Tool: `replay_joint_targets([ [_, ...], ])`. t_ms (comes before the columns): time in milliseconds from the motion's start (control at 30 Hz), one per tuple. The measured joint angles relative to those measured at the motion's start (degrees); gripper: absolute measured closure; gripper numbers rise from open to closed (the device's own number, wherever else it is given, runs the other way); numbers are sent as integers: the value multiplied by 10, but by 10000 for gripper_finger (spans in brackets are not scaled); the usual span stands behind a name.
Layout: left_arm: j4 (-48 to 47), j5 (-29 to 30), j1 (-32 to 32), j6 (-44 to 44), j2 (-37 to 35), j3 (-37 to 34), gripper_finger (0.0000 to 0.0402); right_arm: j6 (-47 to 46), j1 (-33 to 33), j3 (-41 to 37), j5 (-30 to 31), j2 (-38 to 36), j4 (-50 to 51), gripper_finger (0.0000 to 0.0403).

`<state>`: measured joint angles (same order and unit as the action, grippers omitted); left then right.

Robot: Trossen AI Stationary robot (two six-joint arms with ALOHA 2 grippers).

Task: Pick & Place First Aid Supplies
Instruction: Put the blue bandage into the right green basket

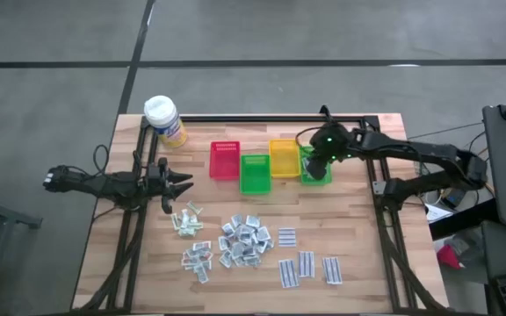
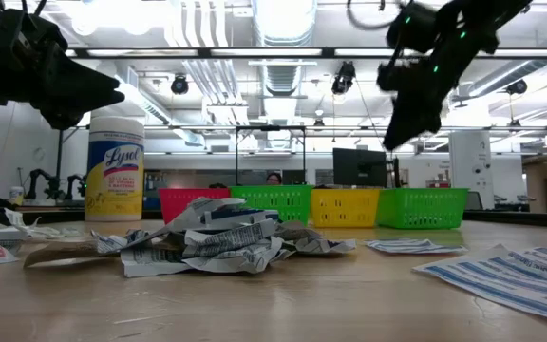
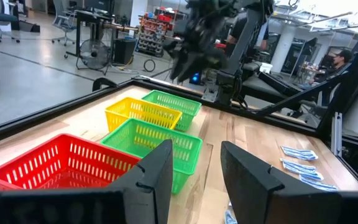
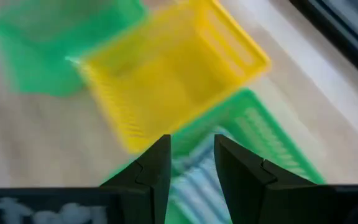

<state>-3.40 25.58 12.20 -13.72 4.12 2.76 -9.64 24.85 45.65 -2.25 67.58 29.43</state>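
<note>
- High view: right gripper (image 1: 316, 166) is hovering over the far-right green bin (image 1: 315, 173), jaws parted and empty; a striped packet (image 4: 194, 177) is lying inside.
- Left gripper (image 1: 181, 184) is waiting open beside the supplies (image 1: 244, 241) mid-table.
- Rising straight up should be avoiding the bin's rim.
</note>
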Motion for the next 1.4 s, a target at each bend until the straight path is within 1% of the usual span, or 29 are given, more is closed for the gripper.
replay_joint_targets([
  [133, 0, 0, 0, 0, 0, 0, 271, 0, -11, 0, -89, -56, 0, 284],
  [200, 0, 0, 0, 0, 0, 0, 271, -3, -26, 0, -113, -78, 0, 281],
  [400, 1, 0, 0, 0, 0, 0, 271, -42, -95, 0, -118, -122, 0, 275],
  [600, 3, 0, 0, 0, 0, 0, 271, -96, -176, 0, -117, -125, -2, 283],
  [767, 4, 0, 0, 0, 0, 0, 271, -136, -247, 0, -110, -98, -38, 293],
  [967, 4, 0, 0, 0, 0, 0, 271, -155, -312, 0, -100, -38, -110, 306],
  [1200, 4, 0, 0, 0, 0, -1, 271, -170, -352, 1, -99, 46, -130, 316],
  [1400, 5, 0, 0, 0, 0, -1, 271, -162, -364, 23, -99, 116, -130, 309],
])
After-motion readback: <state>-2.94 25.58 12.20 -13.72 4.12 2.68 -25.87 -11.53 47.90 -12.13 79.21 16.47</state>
